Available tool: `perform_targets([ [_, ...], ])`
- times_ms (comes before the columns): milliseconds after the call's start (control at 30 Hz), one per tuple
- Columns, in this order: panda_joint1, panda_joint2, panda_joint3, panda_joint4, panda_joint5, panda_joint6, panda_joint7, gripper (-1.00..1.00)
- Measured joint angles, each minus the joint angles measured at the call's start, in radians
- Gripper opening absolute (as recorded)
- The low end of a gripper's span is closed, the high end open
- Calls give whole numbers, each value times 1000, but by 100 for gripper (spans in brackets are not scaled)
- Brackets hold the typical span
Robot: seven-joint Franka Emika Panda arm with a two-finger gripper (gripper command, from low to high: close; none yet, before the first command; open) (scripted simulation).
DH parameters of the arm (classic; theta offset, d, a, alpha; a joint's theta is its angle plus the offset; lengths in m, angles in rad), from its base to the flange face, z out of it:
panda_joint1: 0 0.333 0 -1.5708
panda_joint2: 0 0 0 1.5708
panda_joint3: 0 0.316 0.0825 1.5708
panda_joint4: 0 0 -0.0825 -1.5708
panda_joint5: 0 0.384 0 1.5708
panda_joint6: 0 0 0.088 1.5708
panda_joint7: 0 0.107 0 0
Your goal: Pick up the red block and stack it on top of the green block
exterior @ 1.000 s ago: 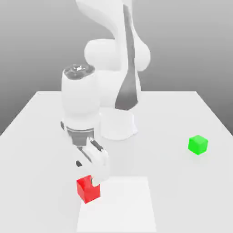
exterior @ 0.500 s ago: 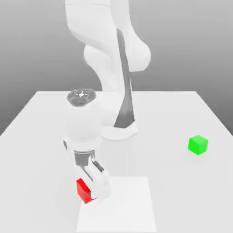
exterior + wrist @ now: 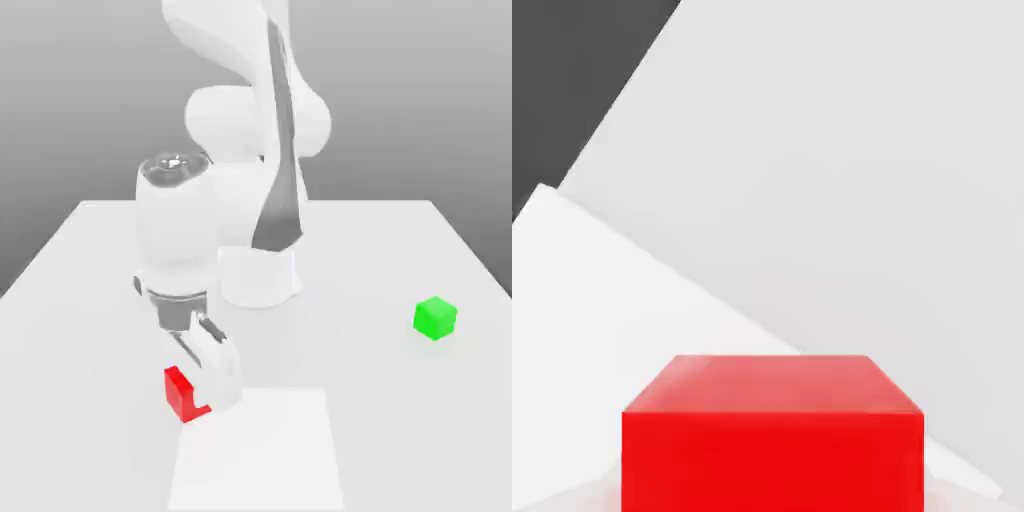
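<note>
Holding one red block between its two fingers, closed on the block's sides, the one gripper is over the near left part of the one table, as the exterior view shows it. The block is a small cube, bright red, with plain faces. One green block, also small and plain, rests near the table's right edge. One white sheet reaches toward the near edge.

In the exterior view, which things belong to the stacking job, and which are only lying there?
For the job:
- bright red matte cube, held by the robot's tool
- bright green matte cube, the base for stacking

Only there:
- flat white rectangular patch on the pale table
</note>
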Motion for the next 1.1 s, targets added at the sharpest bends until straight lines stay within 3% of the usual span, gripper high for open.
perform_targets([
  [133, 10, -64, 42, -10, -39, -74, 88, -100],
  [233, 95, -120, 107, -14, -67, -146, 201, -100],
  [400, 192, -209, 214, -27, -38, -243, 345, -100],
  [767, 507, -356, 437, -80, 190, -323, 545, -100],
  [1100, 843, -361, 607, -128, 451, -203, 634, -100],
])
